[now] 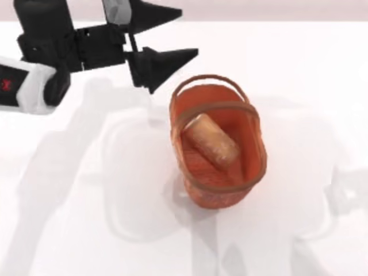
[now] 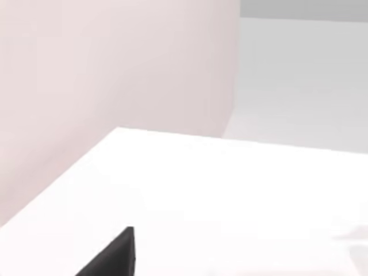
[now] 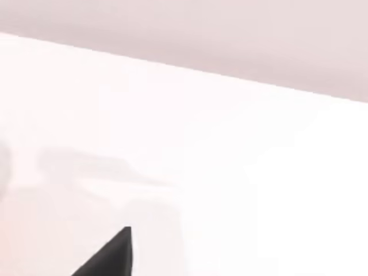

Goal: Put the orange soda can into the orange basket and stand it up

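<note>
- Orange soda can [image 1: 211,138] lying on its side inside orange basket [image 1: 253,167], middle of white worktop [image 1: 86,218].
- Left end effector [image 1: 188,33] wide open, empty, at basket's 10 o'clock.
- Right end effector: cannot tell.

From my station I see a plain white counter [image 1: 86,230] filling nearly the whole top view, crossed by soft grey shadows. A pale pinkish band [image 1: 259,8] runs along its far edge. The left wrist view shows the counter [image 2: 230,195] meeting a pale pink wall [image 2: 115,63], with grey floor [image 2: 305,80] beyond. The right wrist view shows white counter [image 3: 230,172] under the same pinkish backdrop [image 3: 230,34].
</note>
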You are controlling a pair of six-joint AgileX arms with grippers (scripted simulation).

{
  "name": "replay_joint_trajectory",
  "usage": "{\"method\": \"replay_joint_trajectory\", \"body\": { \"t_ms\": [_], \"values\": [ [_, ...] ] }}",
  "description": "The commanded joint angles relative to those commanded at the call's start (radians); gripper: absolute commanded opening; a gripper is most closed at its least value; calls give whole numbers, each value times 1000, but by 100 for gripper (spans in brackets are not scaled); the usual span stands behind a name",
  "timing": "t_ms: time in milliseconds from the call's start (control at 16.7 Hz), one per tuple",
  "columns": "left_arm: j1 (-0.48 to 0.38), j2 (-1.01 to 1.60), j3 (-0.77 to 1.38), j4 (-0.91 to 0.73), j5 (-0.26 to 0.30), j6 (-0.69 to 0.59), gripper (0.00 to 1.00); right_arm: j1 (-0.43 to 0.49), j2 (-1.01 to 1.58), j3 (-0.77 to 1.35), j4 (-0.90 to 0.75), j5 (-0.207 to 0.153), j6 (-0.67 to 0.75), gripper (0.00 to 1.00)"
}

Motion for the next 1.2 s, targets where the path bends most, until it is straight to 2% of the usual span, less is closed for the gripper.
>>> {"method": "replay_joint_trajectory", "body": {
  "t_ms": [240,960,1200],
  "values": [
    [49,-266,-133,-125,-158,-37,100,84,308,330,-223,0,-138,100],
    [204,-1363,-758,-637,-750,-74,100,385,1410,1597,-1002,8,-616,100],
    [239,-1694,-939,-763,-918,-49,100,471,1736,1946,-1230,12,-749,100]
  ]
}}
